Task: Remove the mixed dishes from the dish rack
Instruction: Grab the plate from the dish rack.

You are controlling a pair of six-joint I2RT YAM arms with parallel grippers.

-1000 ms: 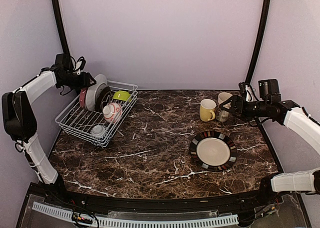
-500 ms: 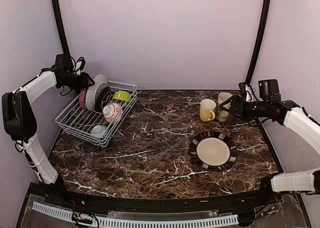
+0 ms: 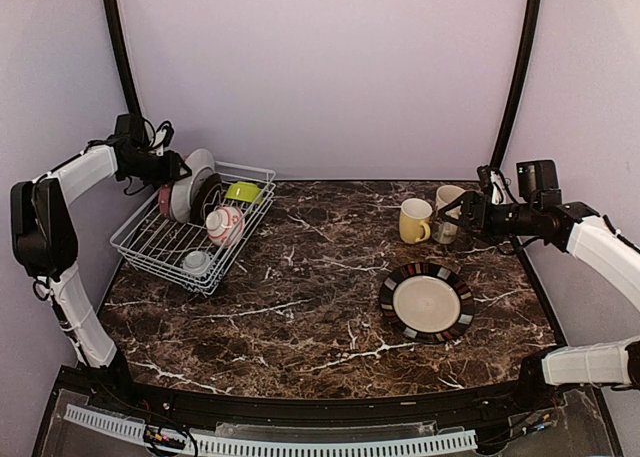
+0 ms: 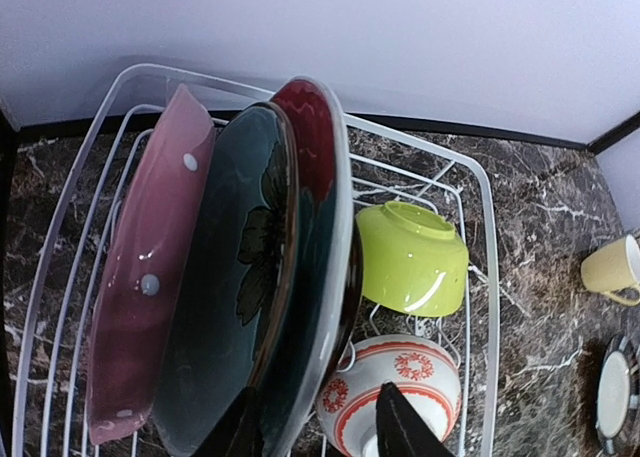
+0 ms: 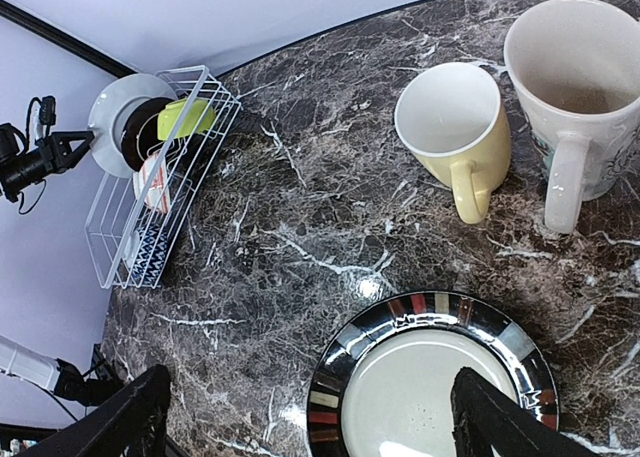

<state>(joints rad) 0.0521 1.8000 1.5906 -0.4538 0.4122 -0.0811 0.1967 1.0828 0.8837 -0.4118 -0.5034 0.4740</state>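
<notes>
Left wrist: left claw (image 4: 315, 409) spread apart, upright plates (image 4: 250, 277) at left finger, red-and-white bowl (image 4: 400, 372) between fingers, lime-green bowl (image 4: 412, 257) ahead; right claw (image 5: 315, 402) apart too.

Colour log, from my remote station. White wire dish rack (image 3: 150, 239). It holds:
- a glossy pink plate (image 4: 150, 277) with a few white dots
- a dark teal plate (image 4: 225, 307) with a darker flower motif
- a deep red plate (image 4: 305, 127) with a white outer edge
- a plain lime-green bowl (image 4: 412, 257)
- a white bowl (image 4: 395, 377) with red-orange medallions and bands

I note a pale yellow mug (image 5: 447, 122), unpatterned. The cream mug (image 5: 575, 77) has a greenish print low on its side. The black round plate (image 5: 432, 377) has a cream centre, and its rim is striped red, grey and white. The counter (image 3: 300, 277) is dark brown marble with white veins.
</notes>
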